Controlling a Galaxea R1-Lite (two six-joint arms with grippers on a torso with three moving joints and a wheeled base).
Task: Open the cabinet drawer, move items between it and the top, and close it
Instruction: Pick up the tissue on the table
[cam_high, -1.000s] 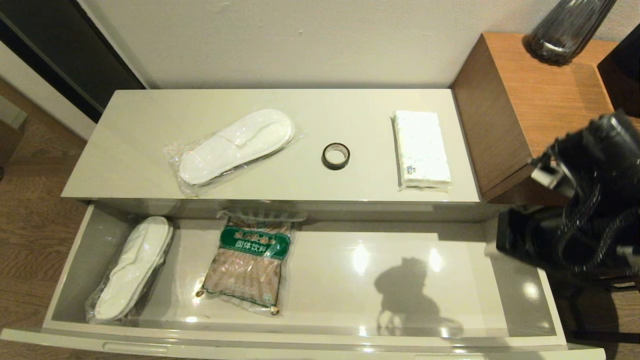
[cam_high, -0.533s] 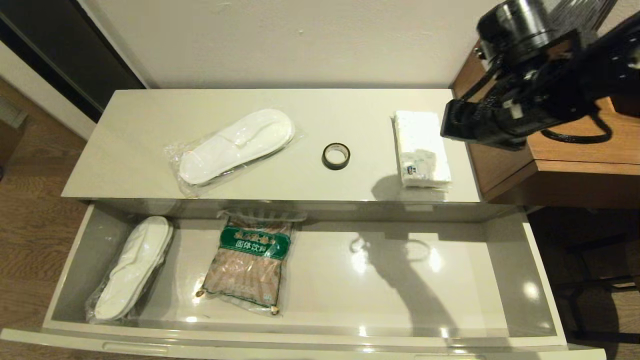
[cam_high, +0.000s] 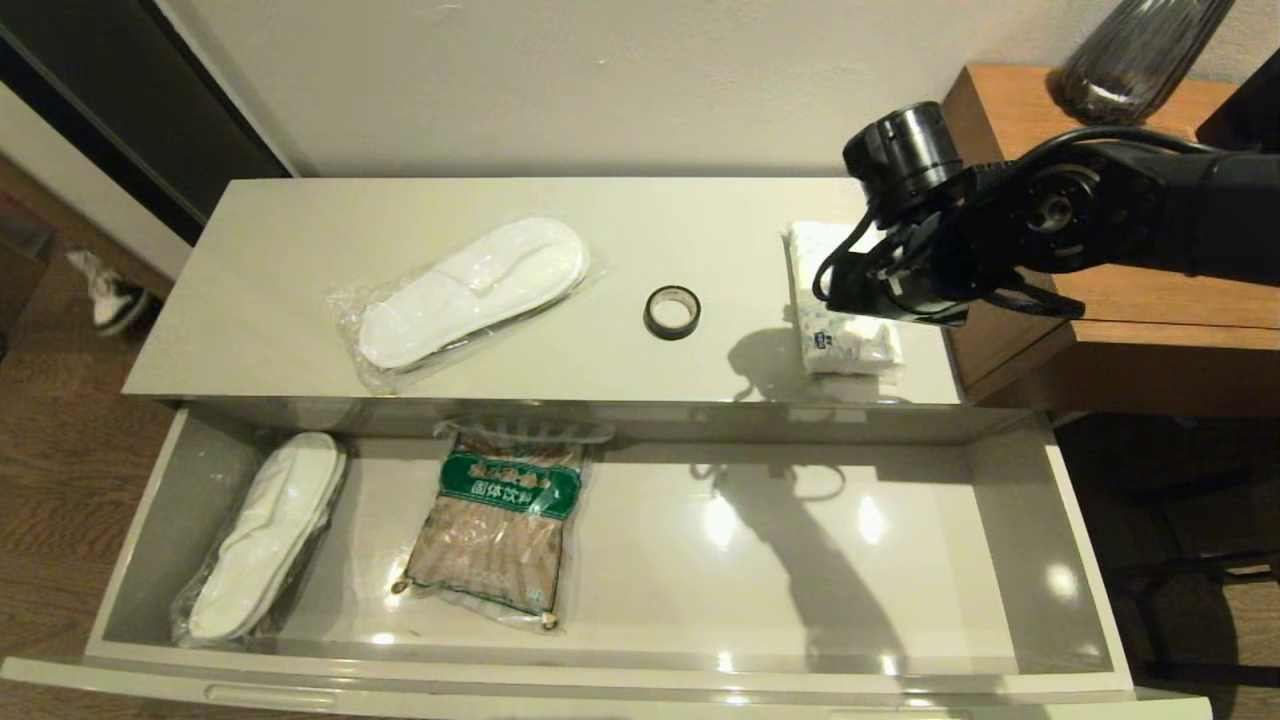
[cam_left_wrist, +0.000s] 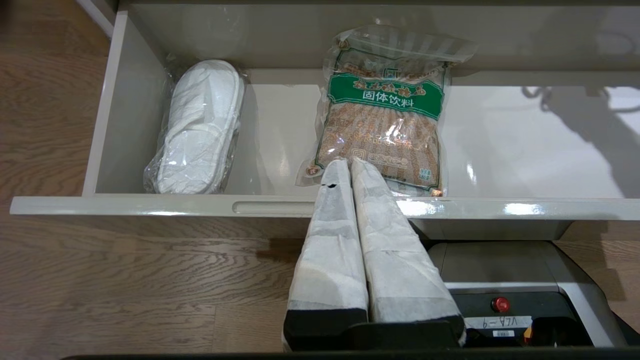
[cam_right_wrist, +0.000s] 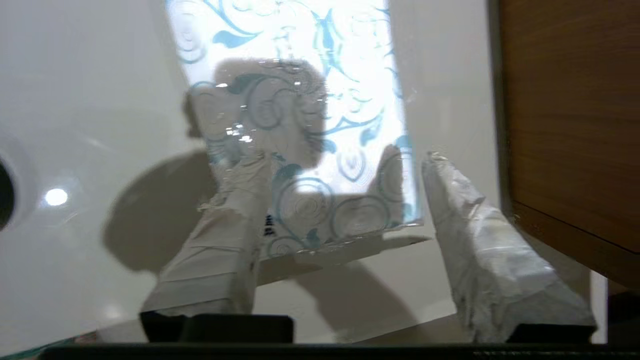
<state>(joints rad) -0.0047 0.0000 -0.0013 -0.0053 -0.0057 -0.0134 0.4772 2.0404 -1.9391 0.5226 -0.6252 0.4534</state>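
Note:
The cabinet drawer (cam_high: 1040, 560) stands pulled out. It holds one bagged pair of white slippers (cam_high: 265, 535) at its left end. On the top (cam_high: 260, 260) lie another bagged pair of slippers (cam_high: 470, 290), the black tape roll (cam_high: 671, 311) and the white packet (cam_high: 845, 345). My right gripper (cam_high: 870, 290) hovers just over the packet's near end. In the right wrist view it (cam_right_wrist: 340, 160) is open, its fingers straddling the blue-patterned packet (cam_right_wrist: 320, 100). My left gripper (cam_left_wrist: 347, 162) is shut and empty at the drawer's front rim, out of the head view.
A green-and-brown food bag (cam_high: 500, 520) lies in the drawer beside the slippers. The taller brown side table (cam_high: 1080, 200) with a dark vase (cam_high: 1130, 50) stands close to the right of the packet. My base (cam_left_wrist: 500, 280) is under the drawer front.
My right arm has swung up from low beside the drawer's right end, over the side table, and come down above the white packet. A shoe has appeared on the floor at far left.

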